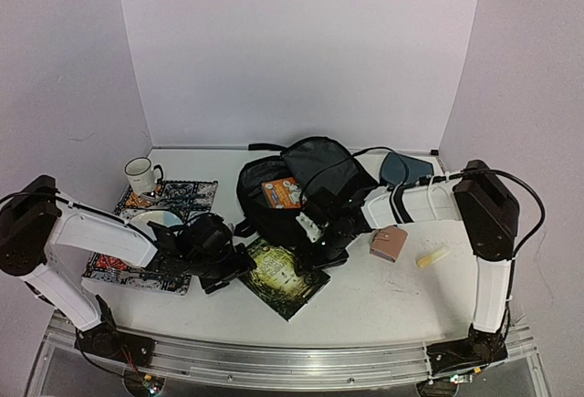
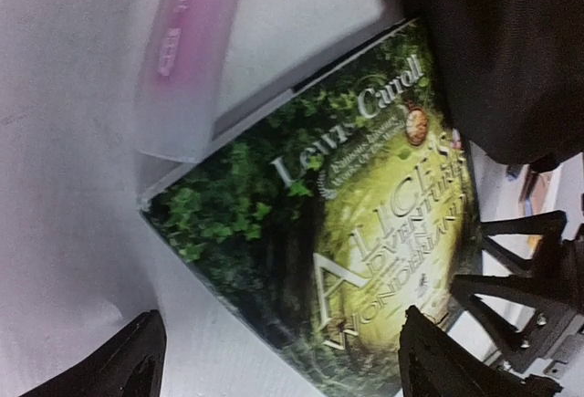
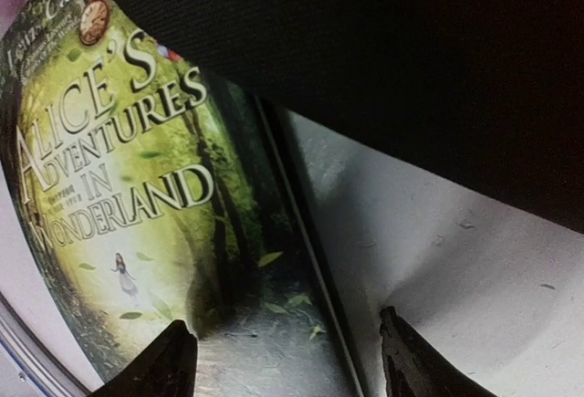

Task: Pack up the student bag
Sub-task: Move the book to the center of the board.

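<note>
The student bag (image 1: 315, 173) is a black backpack lying open mid-table, with an orange packet (image 1: 281, 193) in its mouth. A green "Alice's Adventures in Wonderland" book (image 1: 285, 276) lies flat in front of it. My left gripper (image 1: 239, 265) is open at the book's left corner; in the left wrist view (image 2: 283, 370) its fingers straddle the book (image 2: 365, 224). My right gripper (image 1: 319, 246) is open at the book's far edge by the bag; in the right wrist view (image 3: 287, 360) the book's edge (image 3: 119, 187) lies between its fingers, under the bag (image 3: 383, 59).
A white mug (image 1: 140, 175), a patterned placemat (image 1: 178, 194) and a disc (image 1: 157, 222) lie at the left. A blue-grey tray (image 1: 404, 168), a tan wallet (image 1: 389, 244) and a pale yellow stick (image 1: 432, 255) lie at the right. A translucent pink plastic piece (image 2: 187, 50) overlaps the book's corner.
</note>
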You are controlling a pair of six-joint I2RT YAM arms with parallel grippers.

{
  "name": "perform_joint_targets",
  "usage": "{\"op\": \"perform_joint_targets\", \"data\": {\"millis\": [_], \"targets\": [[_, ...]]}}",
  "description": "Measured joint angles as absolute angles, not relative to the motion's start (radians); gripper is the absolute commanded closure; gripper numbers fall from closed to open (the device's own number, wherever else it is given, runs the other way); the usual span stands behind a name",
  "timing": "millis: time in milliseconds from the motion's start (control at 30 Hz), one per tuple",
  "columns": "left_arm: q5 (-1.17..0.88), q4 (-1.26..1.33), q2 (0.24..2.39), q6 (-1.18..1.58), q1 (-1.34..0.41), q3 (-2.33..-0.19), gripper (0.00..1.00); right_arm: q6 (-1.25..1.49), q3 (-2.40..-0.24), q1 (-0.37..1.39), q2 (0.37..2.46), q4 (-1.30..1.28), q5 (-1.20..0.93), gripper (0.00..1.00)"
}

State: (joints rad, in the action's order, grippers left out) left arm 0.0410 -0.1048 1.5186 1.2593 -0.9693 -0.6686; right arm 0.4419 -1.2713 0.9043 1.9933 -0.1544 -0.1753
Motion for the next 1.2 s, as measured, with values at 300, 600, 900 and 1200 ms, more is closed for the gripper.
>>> {"op": "perform_joint_targets", "data": {"millis": [300,600,900,1200], "targets": [[0.020,0.124,1.552,1.359,-0.960,-0.612,0.14,0.490,-1.159,0.926,1.938,-0.026,-0.280,0.35],[0.021,0.137,1.485,1.352,-0.953,-0.571,0.23,0.543,-1.120,0.961,1.918,-0.002,-0.348,0.39],[0.028,0.212,1.386,1.327,-0.949,-0.535,0.25,0.626,-1.046,0.966,1.882,0.087,-0.384,0.45],[-0.031,0.282,1.402,1.321,-0.959,-0.511,0.30,0.660,-1.040,0.978,1.859,0.198,-0.436,0.46]]}}
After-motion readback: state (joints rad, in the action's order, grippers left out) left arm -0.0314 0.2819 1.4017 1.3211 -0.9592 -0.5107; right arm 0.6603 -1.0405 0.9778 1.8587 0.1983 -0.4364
